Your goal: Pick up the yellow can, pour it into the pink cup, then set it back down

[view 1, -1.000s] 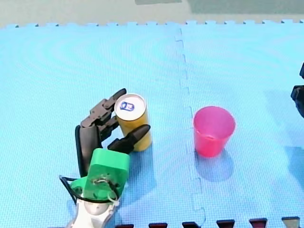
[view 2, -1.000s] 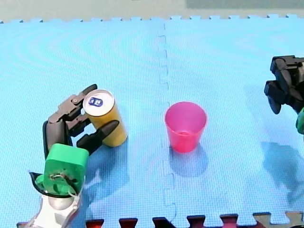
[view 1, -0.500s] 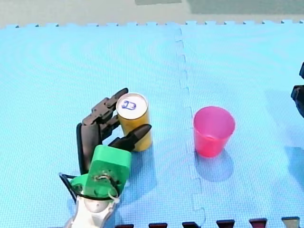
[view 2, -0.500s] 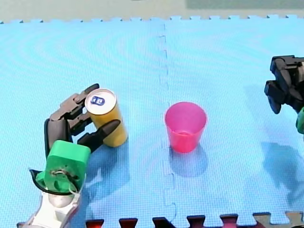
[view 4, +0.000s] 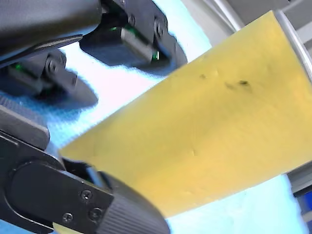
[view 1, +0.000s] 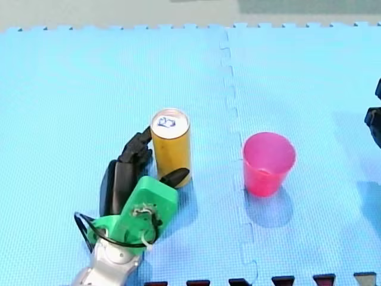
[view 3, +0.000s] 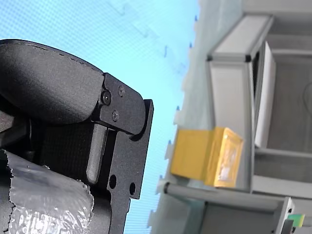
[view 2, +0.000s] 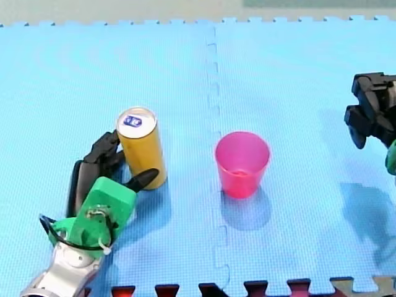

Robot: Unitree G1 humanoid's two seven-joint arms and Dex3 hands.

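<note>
The yellow can (view 1: pixel 171 149) stands upright on the blue foam mat (view 1: pixel 77 89), left of the seam. My left hand (view 1: pixel 156 165) comes in from the bottom left and is shut on the can's lower part. Its fingers (view 1: pixel 137 152) press the left side and the thumb (view 1: pixel 177 176) sits at the base on the right. The second wrist view shows the can's yellow wall (view 4: pixel 195 136) close between black fingers (view 4: pixel 131 29). The pink cup (view 1: pixel 268 164) stands upright to the right of the seam, about a hand's width from the can. My right hand (view 2: pixel 371 111) hangs at the right edge, holding nothing.
The mat's toothed front edge (view 2: pixel 247 289) runs along the bottom and its back edge (view 1: pixel 178 27) along the top. A seam (view 1: pixel 229 89) splits the mat between can and cup. In the first wrist view a yellow box (view 3: pixel 207 156) sits on a grey frame beyond the mat.
My left hand has slid lower and closer around the can's base, with the fingers tucked in against it. The can now stands straighter and slightly farther away. The cup and right hand have not moved.
</note>
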